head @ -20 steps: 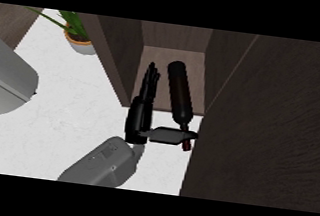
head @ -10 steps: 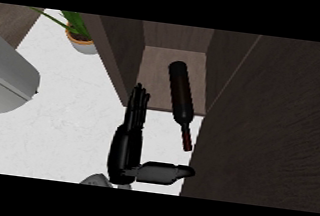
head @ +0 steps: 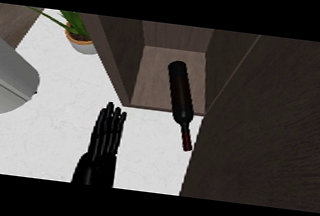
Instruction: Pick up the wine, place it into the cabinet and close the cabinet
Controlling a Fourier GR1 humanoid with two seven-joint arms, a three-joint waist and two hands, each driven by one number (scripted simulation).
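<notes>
One wine bottle lies in the cabinet, its neck jutting past the shelf's front edge. The left hand, fingers straight and holding nothing, hovers over the counter just left of the neck.

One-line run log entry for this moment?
wine bottle: lying in cabinet, neck overhanging | hand: open, apart | door: open
</notes>
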